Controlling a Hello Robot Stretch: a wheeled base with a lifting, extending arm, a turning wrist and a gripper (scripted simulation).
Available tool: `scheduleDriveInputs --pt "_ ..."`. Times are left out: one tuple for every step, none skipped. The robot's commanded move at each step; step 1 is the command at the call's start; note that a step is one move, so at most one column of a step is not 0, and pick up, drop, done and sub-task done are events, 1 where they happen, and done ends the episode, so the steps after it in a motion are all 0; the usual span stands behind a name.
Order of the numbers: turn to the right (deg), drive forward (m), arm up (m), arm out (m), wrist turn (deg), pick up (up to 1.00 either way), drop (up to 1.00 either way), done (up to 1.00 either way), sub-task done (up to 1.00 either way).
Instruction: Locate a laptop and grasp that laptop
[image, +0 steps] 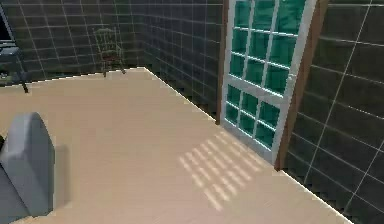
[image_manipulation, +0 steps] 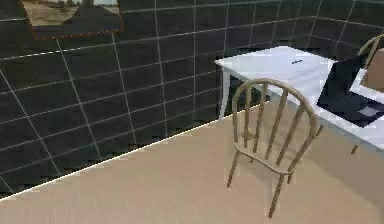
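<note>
A laptop (image_manipulation: 345, 90) stands open on a white table (image_manipulation: 262, 62) at the arm side view's right edge, its screen raised and its dark base lying flat near the table's near side. A wooden chair (image_manipulation: 268, 125) with a curved spindle back stands on the tan floor (image_manipulation: 130, 185) just before the table, and part of a second wooden chair (image_manipulation: 373, 48) shows at the far side of it. A small dark thing (image_manipulation: 296, 62), too small to name, lies on the tabletop left of the laptop. A framed picture (image_manipulation: 68, 14) hangs on the dark tiled wall (image_manipulation: 120, 90) at upper left. In the forward view, a white-framed door (image: 262, 65) with green glass panes is set in the wall at right, a spindly chair (image: 108, 48) stands in the far corner, and a grey rounded seat (image: 28, 165) sits at lower left. The gripper's state cannot be told.
</note>
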Motion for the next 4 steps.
scheduleDriveInputs --pt "45.0 0.0 0.0 0.0 0.0 0.0 0.0 0.0 0.0" --pt "45.0 0.0 0.0 0.0 0.0 0.0 0.0 0.0 0.0" --pt "45.0 0.0 0.0 0.0 0.0 0.0 0.0 0.0 0.0" --pt "15.0 0.0 0.0 0.0 0.0 0.0 0.0 0.0 0.0"
